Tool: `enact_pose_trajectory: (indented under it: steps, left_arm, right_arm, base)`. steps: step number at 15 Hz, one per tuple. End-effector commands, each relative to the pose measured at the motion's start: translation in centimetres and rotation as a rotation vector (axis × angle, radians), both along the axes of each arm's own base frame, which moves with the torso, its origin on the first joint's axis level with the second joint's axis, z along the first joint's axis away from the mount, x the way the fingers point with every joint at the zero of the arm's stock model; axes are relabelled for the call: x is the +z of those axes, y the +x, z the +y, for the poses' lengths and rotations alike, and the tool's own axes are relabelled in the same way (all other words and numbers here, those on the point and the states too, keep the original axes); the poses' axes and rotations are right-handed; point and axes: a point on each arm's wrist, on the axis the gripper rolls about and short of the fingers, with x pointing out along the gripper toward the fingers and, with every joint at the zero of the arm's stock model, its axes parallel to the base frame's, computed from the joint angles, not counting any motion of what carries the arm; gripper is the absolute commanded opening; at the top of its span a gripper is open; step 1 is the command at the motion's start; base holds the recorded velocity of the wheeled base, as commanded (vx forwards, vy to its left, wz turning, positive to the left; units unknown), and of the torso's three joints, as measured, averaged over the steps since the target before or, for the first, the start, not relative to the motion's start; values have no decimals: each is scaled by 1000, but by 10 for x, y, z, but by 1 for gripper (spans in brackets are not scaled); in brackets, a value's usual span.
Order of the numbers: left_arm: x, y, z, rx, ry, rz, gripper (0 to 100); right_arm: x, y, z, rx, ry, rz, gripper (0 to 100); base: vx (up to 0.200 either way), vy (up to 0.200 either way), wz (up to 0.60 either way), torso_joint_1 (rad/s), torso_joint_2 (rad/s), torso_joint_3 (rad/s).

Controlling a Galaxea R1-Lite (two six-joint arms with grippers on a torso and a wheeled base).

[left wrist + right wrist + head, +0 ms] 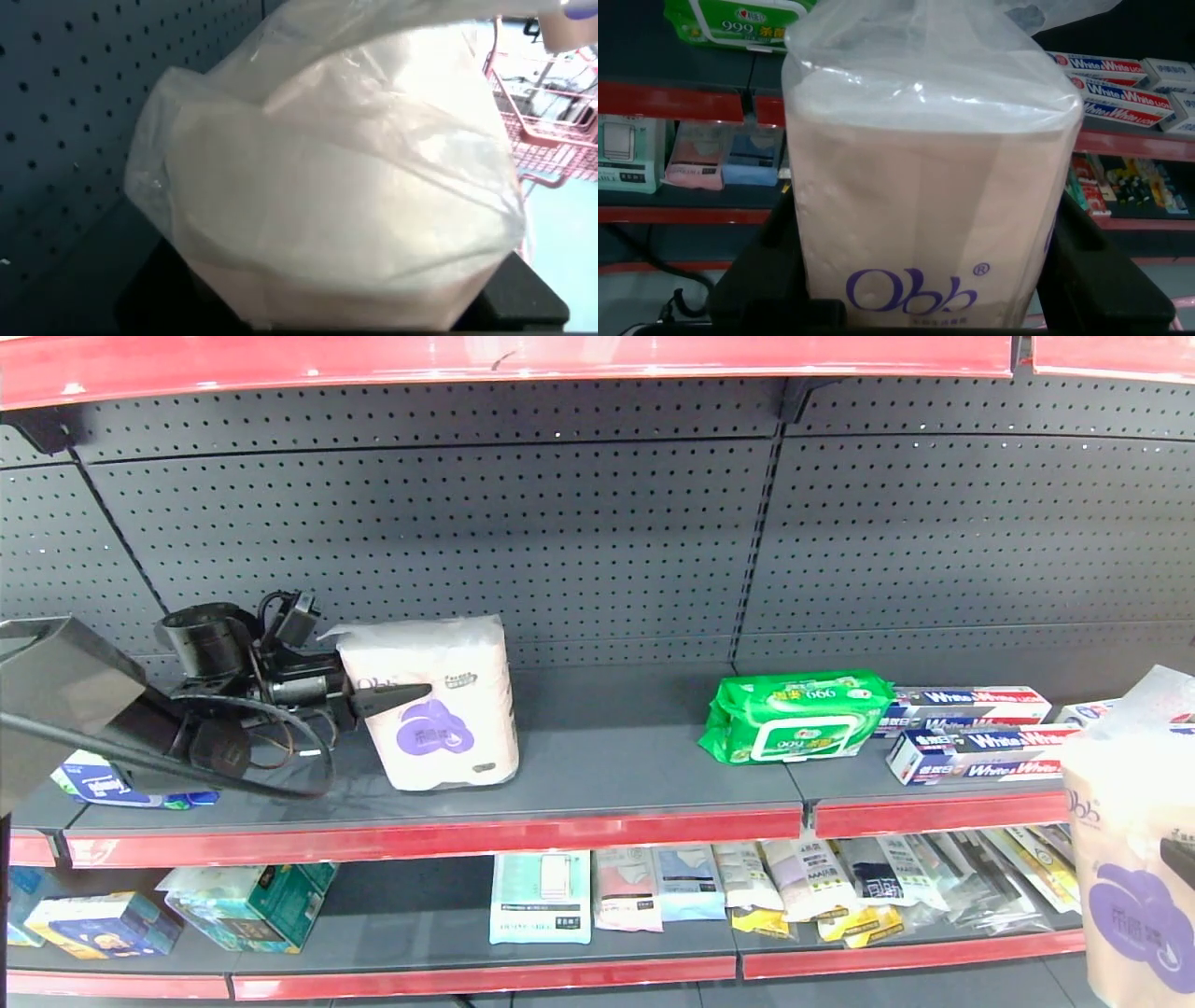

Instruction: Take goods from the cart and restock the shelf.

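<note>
The left gripper (411, 691) is at the grey metal middle shelf (616, 756). Its 2 fingers (387, 696) are clamped on opposite sides of pack 1 (439, 705), a white plastic-wrapped toilet-roll bundle with a purple emblem, which stands upright on the shelf's left part. The right gripper (924, 280) squeezes pack 2 (924, 187), a matching bundle, held off the shelf at the near right. A green wet-wipe pouch (798, 716) and blue-and-white toothpaste boxes (971, 733) lie on the shelf's right part. A red wire cart (547, 112) stands beyond pack 1.
</note>
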Motion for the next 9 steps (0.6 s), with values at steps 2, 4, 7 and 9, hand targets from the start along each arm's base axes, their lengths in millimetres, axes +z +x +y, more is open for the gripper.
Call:
enact_pose_trajectory:
  steps: [2, 4, 7, 9]
  left_arm:
    - [-2, -21, 5, 9, -11, -2, 0]
    - [-2, -26, 4, 8, -22, -7, 0]
    - [-8, -34, 5, -20, -41, 0, 0]
    - [-21, -30, 7, -20, -44, 24, 0]
  right_arm:
    - [0, 3, 0, 1, -1, 7, 0]
    - [0, 3, 0, 1, -1, 10, 0]
    - [1, 4, 0, -1, 0, 7, 0]
    - [2, 4, 0, -1, -1, 6, 0]
  base:
    - [0, 0, 0, 0, 0, 0]
    - [0, 0, 0, 0, 0, 0]
    - [0, 0, 0, 0, 0, 0]
    - [0, 0, 0, 0, 0, 0]
